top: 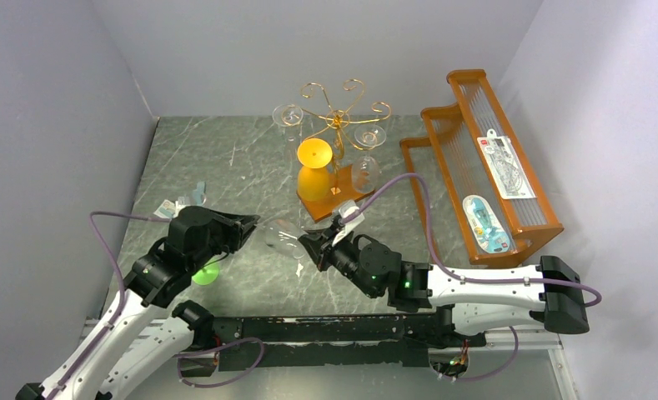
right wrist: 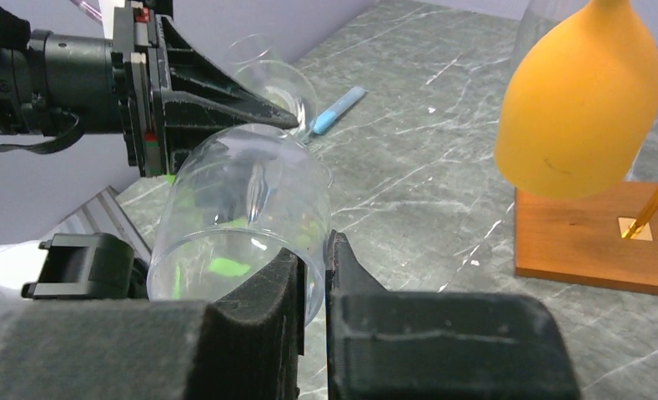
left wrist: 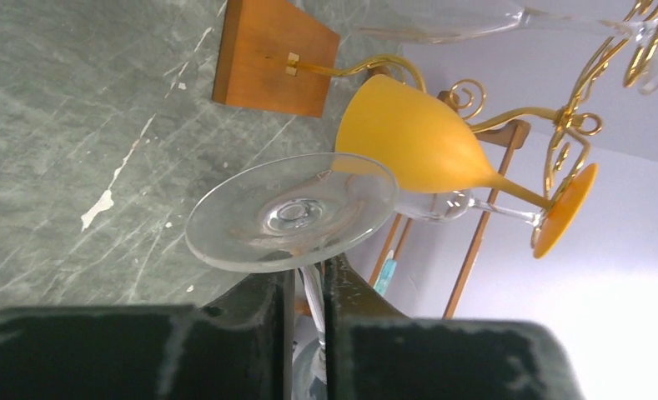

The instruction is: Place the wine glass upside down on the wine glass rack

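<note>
- top view: the wine glass rack (top: 335, 117) stands toward the back of the table (top: 225, 167). a yellow goblet (top: 313, 179) hangs bowl-down on it, and clear glasses (top: 369, 137) hang from its other arms.
- an orange slatted shelf (top: 485, 158) sits to the right of the rack.
- the wine glass (top: 282, 237) is not on the rack. it lies sideways on the near side of the rack, a little left of the rack's base, held between both arms.
- the left gripper (top: 253, 227) is at the end of the glass farther from the rack's base, and the right gripper (top: 307, 244) is at the end closer to it.
- left wrist view: the fingers (left wrist: 254, 300) are drawn in to a narrow slot with the glass's stem running between them. the round foot sits just past the tips, facing the rack's wooden base and the goblet beyond.
- right wrist view: the fingers (right wrist: 296, 279) are pinched almost together on the wall of the clear bowl at its rim. the bowl points away from the rack, whose base and goblet show at the right edge.
- the left gripper's tips meet on the glass at the stem, near the foot.
</note>
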`<state>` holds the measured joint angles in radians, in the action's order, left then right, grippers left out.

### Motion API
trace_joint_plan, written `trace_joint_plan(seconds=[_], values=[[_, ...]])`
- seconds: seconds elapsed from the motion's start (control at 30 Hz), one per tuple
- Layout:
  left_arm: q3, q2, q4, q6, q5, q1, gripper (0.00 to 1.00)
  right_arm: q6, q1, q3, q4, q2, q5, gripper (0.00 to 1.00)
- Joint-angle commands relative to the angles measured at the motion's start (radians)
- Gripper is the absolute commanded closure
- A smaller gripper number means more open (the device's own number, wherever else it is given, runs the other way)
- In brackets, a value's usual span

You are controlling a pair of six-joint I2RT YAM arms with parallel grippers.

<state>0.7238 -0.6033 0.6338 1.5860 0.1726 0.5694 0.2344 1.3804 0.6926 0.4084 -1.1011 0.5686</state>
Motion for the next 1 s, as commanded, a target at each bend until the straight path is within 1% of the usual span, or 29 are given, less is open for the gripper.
trace_joint_plan(seconds=[0.0, 0.07, 0.1, 0.23, 0.37, 0.47, 0.57, 0.7, 0.8, 0.87, 0.97], values=[[0.026, 0.003, 0.004, -0.056, 0.069, 0.001, 0.93, 0.08, 0.012, -0.008, 0.112, 0.029, -0.074, 1.0], [0.033, 0.006, 0.002, -0.068, 0.083, 0.001, 0.95, 0.096, 0.012, -0.014, 0.105, 0.032, -0.08, 1.0], [0.036, 0.011, -0.001, -0.074, 0.089, 0.001, 0.95, 0.099, 0.012, -0.016, 0.099, 0.033, -0.084, 0.98], [0.047, 0.024, -0.004, -0.103, 0.143, 0.001, 0.95, 0.119, 0.012, -0.019, 0.08, 0.041, -0.087, 0.87], [0.042, 0.044, 0.006, -0.13, 0.183, 0.001, 0.95, 0.135, 0.012, -0.016, 0.058, 0.034, -0.084, 0.81], [0.022, 0.068, -0.017, -0.137, 0.197, 0.001, 0.95, 0.14, 0.012, -0.022, 0.058, 0.03, -0.103, 0.76], [0.005, 0.091, -0.039, -0.143, 0.209, 0.001, 0.95, 0.15, 0.011, -0.038, 0.072, 0.038, -0.13, 0.67], [-0.009, 0.109, -0.075, -0.169, 0.219, 0.001, 0.95, 0.146, 0.012, -0.045, 0.066, 0.046, -0.141, 0.6], [-0.013, 0.121, -0.104, -0.214, 0.233, 0.0, 0.95, 0.137, 0.011, -0.049, 0.027, 0.06, -0.173, 0.53], [-0.018, 0.131, -0.144, -0.269, 0.242, 0.0, 0.95, 0.126, 0.012, -0.052, -0.024, 0.081, -0.205, 0.49], [-0.03, 0.152, -0.221, -0.404, 0.248, 0.001, 0.95, 0.093, 0.011, -0.034, -0.135, 0.107, -0.267, 0.41]])
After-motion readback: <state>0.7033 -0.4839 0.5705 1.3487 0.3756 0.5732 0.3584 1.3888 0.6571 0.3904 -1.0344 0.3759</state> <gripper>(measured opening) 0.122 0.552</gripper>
